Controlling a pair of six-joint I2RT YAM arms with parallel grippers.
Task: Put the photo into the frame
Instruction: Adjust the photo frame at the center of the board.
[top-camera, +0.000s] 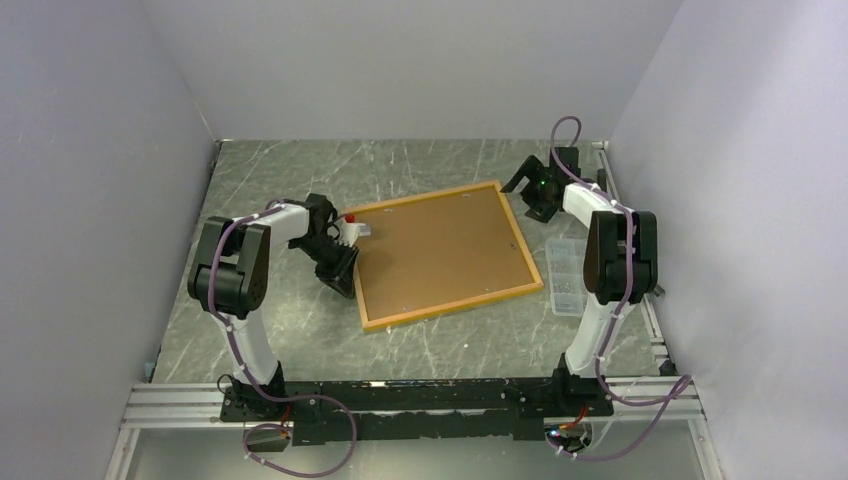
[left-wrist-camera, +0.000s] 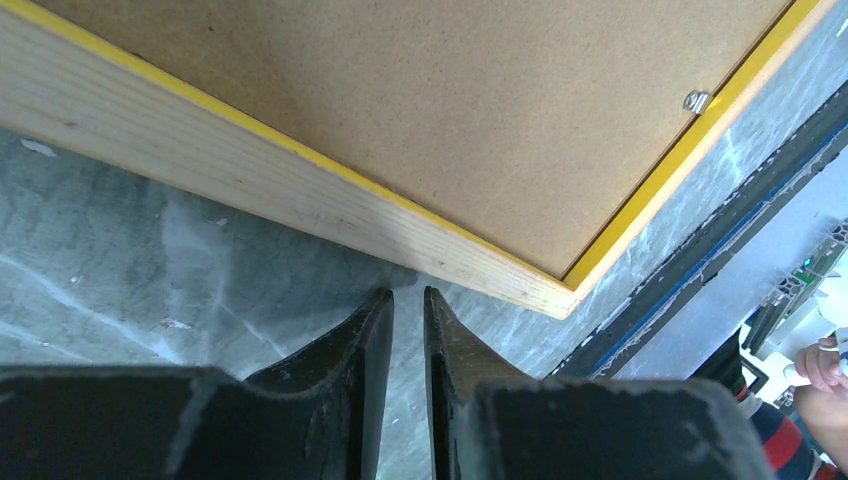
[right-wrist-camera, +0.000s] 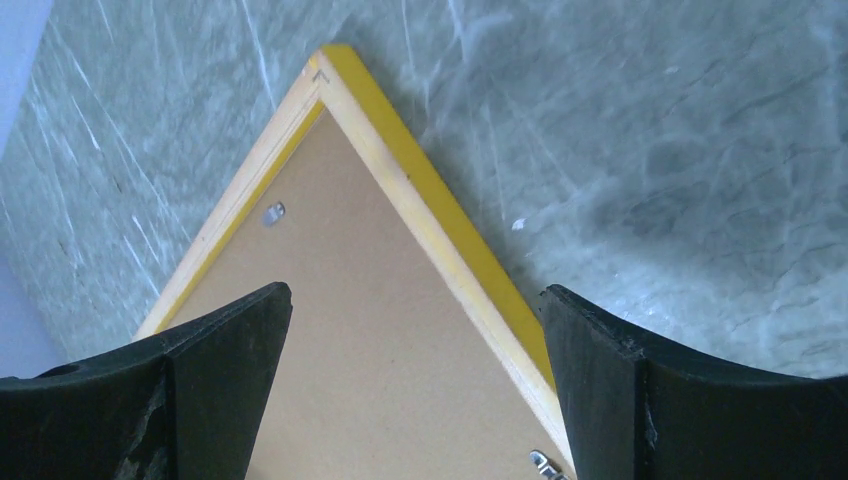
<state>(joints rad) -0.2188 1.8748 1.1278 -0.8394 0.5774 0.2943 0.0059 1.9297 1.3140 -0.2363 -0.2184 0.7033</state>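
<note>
One frame (top-camera: 455, 304) lies between two arms, with one clear plastic box (top-camera: 566, 275) inside the right arm's elbow. The frame lies face down. Its narrow border is yellow, its sides are pale wood, and a brown backing board (top-camera: 435, 250) fills it. Small metal tabs show at the inner edge.

The left arm is bent low. The left gripper (left-wrist-camera: 408, 295) has its fingers drawn almost together on nothing, and the frame's wood side lies just ahead of the tips, near a corner. The right arm reaches forward and folds back. The right gripper (right-wrist-camera: 415, 292) is spread wide above a frame corner, which points out between its fingers.
</note>
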